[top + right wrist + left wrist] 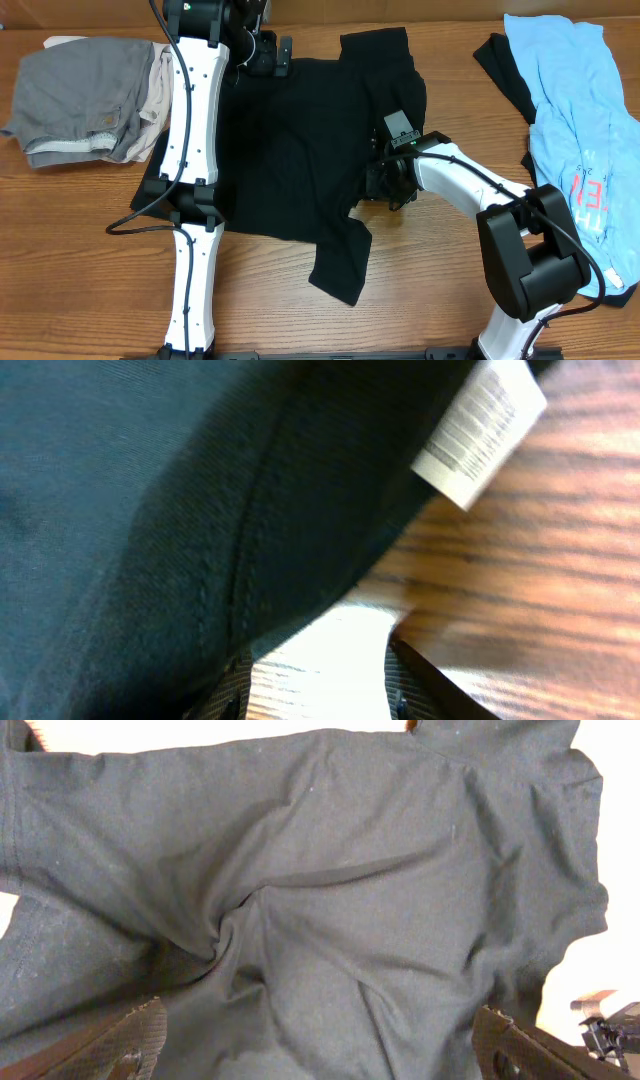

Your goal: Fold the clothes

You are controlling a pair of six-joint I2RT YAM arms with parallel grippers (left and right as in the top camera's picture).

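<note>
Light-blue tee (570,90) red print (588,197), white label (480,430): illegible.

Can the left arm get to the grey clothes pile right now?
Probably yes. The grey pile lies uncovered just beside the left arm, with nothing between, and the left tool hangs open above the black T-shirt.

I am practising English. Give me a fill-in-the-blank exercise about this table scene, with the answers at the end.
1. The T-shirt in the middle of the table is ___.
2. The light-blue tee lies at the table's ___ end.
3. The small label on this T-shirt is ___.
4. The left tool stands ___.
Answers: black, right, white, open.
</note>
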